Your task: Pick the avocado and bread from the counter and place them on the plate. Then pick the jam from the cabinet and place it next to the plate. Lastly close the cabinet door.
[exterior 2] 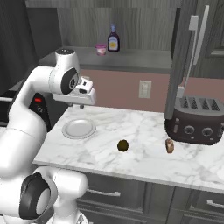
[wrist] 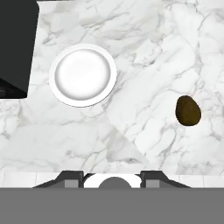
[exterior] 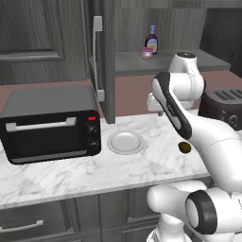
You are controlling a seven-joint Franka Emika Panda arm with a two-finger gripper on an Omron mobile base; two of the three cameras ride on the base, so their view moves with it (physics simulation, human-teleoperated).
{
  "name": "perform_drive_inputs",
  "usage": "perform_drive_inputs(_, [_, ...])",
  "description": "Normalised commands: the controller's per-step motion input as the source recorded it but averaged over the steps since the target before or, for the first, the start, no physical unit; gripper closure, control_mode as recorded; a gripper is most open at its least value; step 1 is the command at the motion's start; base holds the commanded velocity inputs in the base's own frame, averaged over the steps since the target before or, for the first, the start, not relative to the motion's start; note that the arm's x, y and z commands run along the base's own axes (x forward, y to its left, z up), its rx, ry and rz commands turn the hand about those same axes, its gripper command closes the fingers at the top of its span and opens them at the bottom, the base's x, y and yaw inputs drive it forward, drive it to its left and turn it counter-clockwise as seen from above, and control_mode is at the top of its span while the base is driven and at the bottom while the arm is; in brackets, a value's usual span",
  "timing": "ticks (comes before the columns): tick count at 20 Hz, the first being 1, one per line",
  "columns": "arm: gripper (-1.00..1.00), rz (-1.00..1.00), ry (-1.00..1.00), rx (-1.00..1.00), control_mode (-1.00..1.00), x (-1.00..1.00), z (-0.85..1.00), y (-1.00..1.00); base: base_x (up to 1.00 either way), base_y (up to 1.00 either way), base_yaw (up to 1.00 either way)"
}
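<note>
1. Hovering well above the counter [exterior 2: 144, 131], the gripper [exterior 2: 82, 105] points straight down, its fingers spread open and holding nothing.
2. Seen from the hand camera, the plate [wrist: 82, 75] lies bare on the marble, with the avocado [wrist: 188, 110] well apart from it on the other side of the view.
3. From the right base camera, the avocado [exterior 2: 123, 145] rests near the counter's front edge, between the plate [exterior 2: 78, 128] and the bread [exterior 2: 169, 145].
4. That bread lies just in front of the dark toaster [exterior 2: 194, 121].
5. A black toaster oven [exterior: 51, 124] stands just beside the plate [exterior: 125, 142] in the left base view, where the avocado [exterior: 184, 147] peeks out beside the arm.
6. On the cabinet [exterior: 165, 61] shelf sits the jam [exterior: 147, 53], just beside a taller dark bottle [exterior: 151, 40].
7. Standing open, the cabinet door [exterior 2: 186, 52] is swung out over the counter above the toaster, silver handle [exterior 2: 197, 41] facing the camera.
</note>
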Motion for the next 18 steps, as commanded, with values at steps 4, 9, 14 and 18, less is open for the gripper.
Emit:
perform_drive_inputs(4, [-1.00,0.00,0.00,0.00,-1.00,-0.18,-0.03,0.00,0.00,0.00,0.00])
perform_drive_inputs(9, [-1.00,0.00,-0.04,0.00,-1.00,-0.49,-0.10,0.00,0.00,0.00,0.00])
perform_drive_inputs(14, [-1.00,0.02,-0.04,-0.01,-1.00,-0.44,-0.19,-0.09,0.00,0.00,0.00])
perform_drive_inputs(18, [-1.00,0.03,-0.01,-0.03,-1.00,-0.26,-0.23,-0.19,0.00,0.00,0.00])
